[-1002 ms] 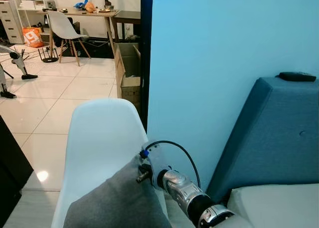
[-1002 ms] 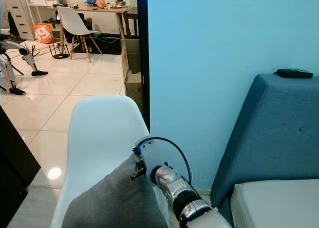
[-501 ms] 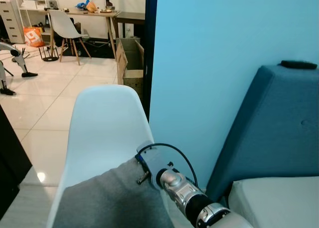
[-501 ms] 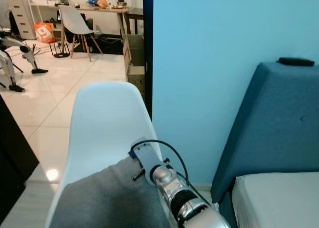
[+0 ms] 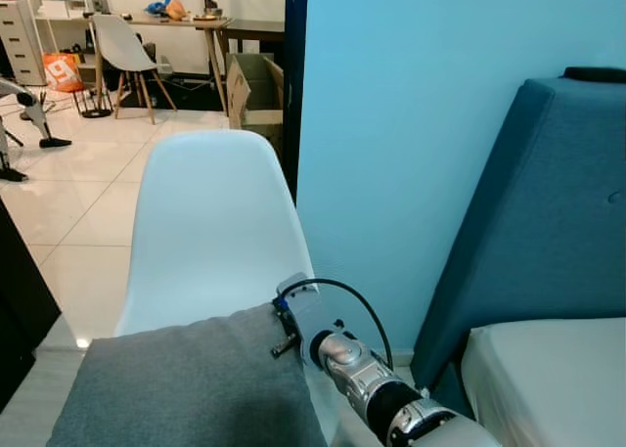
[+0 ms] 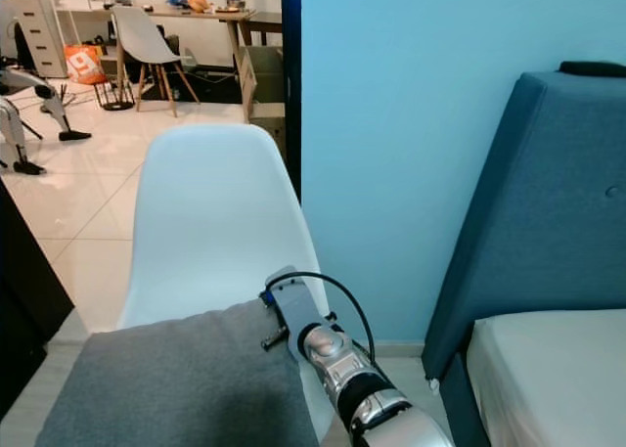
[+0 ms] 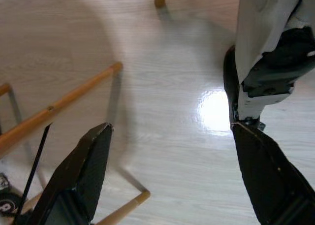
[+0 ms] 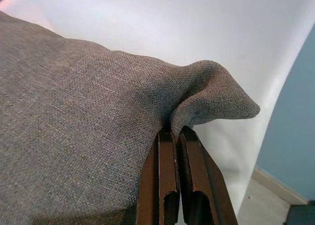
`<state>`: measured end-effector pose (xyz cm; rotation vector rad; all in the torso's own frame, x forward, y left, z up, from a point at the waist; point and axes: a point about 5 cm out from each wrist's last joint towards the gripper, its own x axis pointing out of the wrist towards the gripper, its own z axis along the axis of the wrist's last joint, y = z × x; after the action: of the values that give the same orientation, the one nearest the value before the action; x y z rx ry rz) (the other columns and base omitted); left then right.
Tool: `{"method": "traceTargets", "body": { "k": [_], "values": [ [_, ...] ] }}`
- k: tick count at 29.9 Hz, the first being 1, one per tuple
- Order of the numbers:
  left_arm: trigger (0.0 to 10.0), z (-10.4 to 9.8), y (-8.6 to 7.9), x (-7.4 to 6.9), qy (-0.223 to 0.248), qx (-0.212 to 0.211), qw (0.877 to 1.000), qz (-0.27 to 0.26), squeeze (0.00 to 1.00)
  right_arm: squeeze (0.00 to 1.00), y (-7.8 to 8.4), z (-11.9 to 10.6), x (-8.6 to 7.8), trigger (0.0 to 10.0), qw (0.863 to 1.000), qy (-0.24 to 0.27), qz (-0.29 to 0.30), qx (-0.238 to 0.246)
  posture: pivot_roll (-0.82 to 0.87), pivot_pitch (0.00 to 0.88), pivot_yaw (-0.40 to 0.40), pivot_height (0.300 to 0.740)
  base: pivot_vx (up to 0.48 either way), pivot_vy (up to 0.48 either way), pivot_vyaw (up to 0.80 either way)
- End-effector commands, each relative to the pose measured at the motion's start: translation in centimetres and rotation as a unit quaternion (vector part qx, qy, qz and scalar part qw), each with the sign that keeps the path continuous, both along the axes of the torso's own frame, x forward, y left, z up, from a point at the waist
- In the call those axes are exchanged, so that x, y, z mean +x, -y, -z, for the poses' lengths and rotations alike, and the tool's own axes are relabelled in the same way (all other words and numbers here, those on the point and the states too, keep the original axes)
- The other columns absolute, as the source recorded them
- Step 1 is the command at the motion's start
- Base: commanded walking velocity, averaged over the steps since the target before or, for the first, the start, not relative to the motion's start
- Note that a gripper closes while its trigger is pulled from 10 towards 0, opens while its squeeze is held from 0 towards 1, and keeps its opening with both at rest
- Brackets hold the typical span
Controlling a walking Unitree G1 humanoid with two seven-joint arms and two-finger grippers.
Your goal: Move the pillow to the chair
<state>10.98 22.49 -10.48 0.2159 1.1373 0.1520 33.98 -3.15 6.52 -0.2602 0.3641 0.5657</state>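
Right claw (image 8: 172, 136), fingers pinched nearly together, grips a corner of the grey woven fabric pillow (image 5: 186, 388). Pillow sits low in front of the white moulded plastic chair (image 5: 210, 227), its far edge against the chair's backrest; whether it rests on the seat can't be told. Judged nearly done: release & withdraw left. Left claw (image 7: 167, 171) hangs wide apart, idle, over pale wood floor (image 7: 162, 62) beside the chair's wooden legs (image 7: 54, 112).
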Motion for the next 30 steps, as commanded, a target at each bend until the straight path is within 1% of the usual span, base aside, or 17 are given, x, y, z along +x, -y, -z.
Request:
{"method": "traceTargets", "body": {
  "k": [1,4,9,11,12,15,16,17,18,19,20,21,23,24,25,27,30],
  "values": [
    [10.0,0.3,0.8,-0.5,-0.013,-0.011,1.0,0.008,0.0,0.0,-0.4,-0.4,0.2,10.0,1.0,0.009,-0.004,0.006,0.15,0.062,-0.069,0.57,0.0,0.0,0.0],
    [10.0,0.3,0.8,-0.5,-0.013,-0.011,1.0,0.009,0.0,0.0,-0.6,-0.8,0.3,10.0,1.0,0.016,-0.002,0.01,0.15,0.065,-0.07,0.56,0.0,0.0,0.0],
    [10.0,0.3,0.8,-0.6,-0.013,-0.011,1.0,0.009,0.0,0.0,-0.6,-1.3,0.7,10.0,0.999,0.031,0.01,-0.002,0.16,0.071,-0.069,0.545,0.0,0.0,0.0],
    [10.0,0.4,0.7,-0.7,-0.014,-0.01,1.0,0.009,0.0,0.0,0.1,-1.8,1.3,10.0,0.998,0.049,0.04,-0.019,0.17,0.079,-0.068,0.545,0.0,0.0,0.0],
    [10.0,0.4,0.6,-0.8,-0.014,-0.01,1.0,0.008,0.0,0.0,0.6,-2.2,1.7,10.0,0.996,0.06,0.065,-0.025,0.17,0.082,-0.068,0.545,0.0,0.0,0.0],
    [10.0,0.4,0.6,-0.8,-0.014,-0.01,1.0,0.008,0.0,0.0,0.6,-2.2,1.7,10.0,0.996,0.06,0.065,-0.025,0.17,0.082,-0.068,0.545,0.0,0.0,0.0],
    [10.0,0.4,0.6,-1.1,-0.017,-0.009,1.0,0.007,0.0,0.0,2.3,-3.8,3.1,10.0,0.987,0.09,0.129,-0.025,0.17,0.092,-0.066,0.545,0.0,0.0,0.0],
    [10.0,0.5,0.6,-1.3,-0.019,-0.009,1.0,0.006,0.0,0.0,2.8,-4.4,3.5,10.0,0.983,0.102,0.151,-0.024,0.17,0.092,-0.066,0.545,0.0,0.0,0.0],
    [10.0,0.5,0.6,-1.3,-0.019,-0.009,1.0,0.006,0.0,0.0,2.8,-4.4,3.5,10.0,0.983,0.102,0.151,-0.024,0.17,0.092,-0.066,0.545,0.0,0.0,0.0],
    [10.0,0.5,0.6,-1.4,-0.02,-0.009,1.0,0.006,0.0,0.0,3.8,-5.0,4.0,10.0,0.976,0.118,0.182,-0.034,0.17,0.094,-0.066,0.545,0.0,0.0,0.0],
    [10.0,0.5,0.6,-1.4,-0.02,-0.009,1.0,0.006,0.0,0.0,3.8,-5.0,4.0,10.0,0.976,0.118,0.182,-0.034,0.17,0.094,-0.066,0.545,0.0,0.0,0.0],
    [10.0,0.5,0.6,-1.5,-0.021,-0.009,1.0,0.006,0.0,0.0,4.6,-5.7,4.4,10.0,0.968,0.131,0.21,-0.037,0.17,0.094,-0.065,0.545,0.0,0.0,0.0],
    [10.0,0.5,0.6,-1.6,-0.022,-0.01,1.0,0.006,0.0,0.0,5.5,-6.3,4.8,10.0,0.96,0.143,0.237,-0.039,0.17,0.094,-0.065,0.545,0.0,0.0,0.0],
    [10.0,0.5,0.6,-1.6,-0.022,-0.01,1.0,0.007,0.0,0.0,7.1,-7.4,5.4,10.0,0.945,0.163,0.282,-0.034,0.17,0.094,-0.062,0.545,0.0,0.0,0.0],
    [10.0,0.5,0.6,-1.6,-0.022,-0.01,1.0,0.007,0.0,0.0,7.1,-7.4,5.4,10.0,0.945,0.163,0.282,-0.034,0.17,0.094,-0.062,0.545,0.0,0.0,0.0],
    [10.0,0.5,0.7,-1.5,-0.022,-0.011,1.0,0.008,0.0,0.0,8.2,-8.1,5.7,10.0,0.933,0.175,0.312,-0.028,0.17,0.093,-0.063,0.545,0.0,0.0,0.0],
    [10.0,0.5,0.6,-1.5,-0.021,-0.011,1.0,0.008,0.0,0.0,8.5,-8.2,5.8,10.0,0.931,0.175,0.319,-0.023,0.16,0.091,-0.061,0.545,0.0,0.0,0.0]
  ]
}}
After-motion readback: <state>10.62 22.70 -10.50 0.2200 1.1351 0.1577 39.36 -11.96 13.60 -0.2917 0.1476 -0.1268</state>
